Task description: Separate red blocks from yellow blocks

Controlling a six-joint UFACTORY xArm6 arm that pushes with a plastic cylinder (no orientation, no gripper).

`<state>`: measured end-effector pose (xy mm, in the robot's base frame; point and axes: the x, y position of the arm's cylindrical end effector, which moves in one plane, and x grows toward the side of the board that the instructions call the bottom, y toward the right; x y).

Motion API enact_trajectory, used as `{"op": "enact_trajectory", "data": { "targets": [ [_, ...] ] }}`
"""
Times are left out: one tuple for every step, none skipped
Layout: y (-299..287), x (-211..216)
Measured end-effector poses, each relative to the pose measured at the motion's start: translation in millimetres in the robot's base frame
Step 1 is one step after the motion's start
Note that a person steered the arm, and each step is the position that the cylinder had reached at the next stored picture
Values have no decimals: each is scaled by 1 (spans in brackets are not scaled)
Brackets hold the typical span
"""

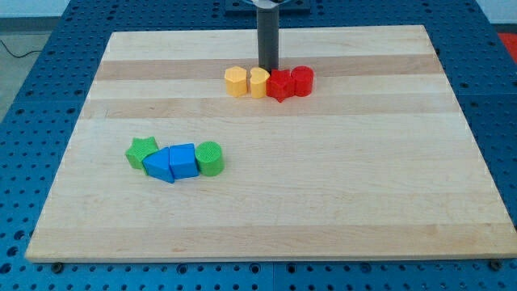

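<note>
- Filling most of the view, a pale wooden board [266, 202] lies on a blue table [32, 97] with a grid of small holes; the blue shows past the board at the view's left, right and bottom edges.
- Coming down from the view's top, my dark rod [267, 36] stands upright near the board's upper middle; it is a plain rod with nothing on it to spread or pinch.
- My tip [268, 68] sits right behind the row of task blocks, at the seam between the second yellow block and the first red one; whether it touches either one cannot be told.
- That row runs from the view's left to its right: a yellow hexagonal block [235, 82], a second yellow block [258, 82] of unclear shape, a red block [279, 85] of unclear shape, and a red cylinder [301, 81]. All four sit side by side, each touching the next except for a narrow gap between the two yellow blocks, so red and yellow are still joined.
- Well apart, toward the view's lower left, a second cluster lies pressed together: a green star [140, 151], a blue block [159, 165] with a pointed lower end, a blue block [183, 161] with slanted sides, and a green cylinder [209, 158].
- Nothing lies between the two clusters; only bare wood sits on either side of the row.
</note>
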<state>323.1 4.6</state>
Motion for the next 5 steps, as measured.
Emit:
{"op": "enact_trajectory", "data": {
  "targets": [
    [10, 43],
    [12, 72],
    [12, 75],
    [15, 82],
    [52, 108]
  ]
}}
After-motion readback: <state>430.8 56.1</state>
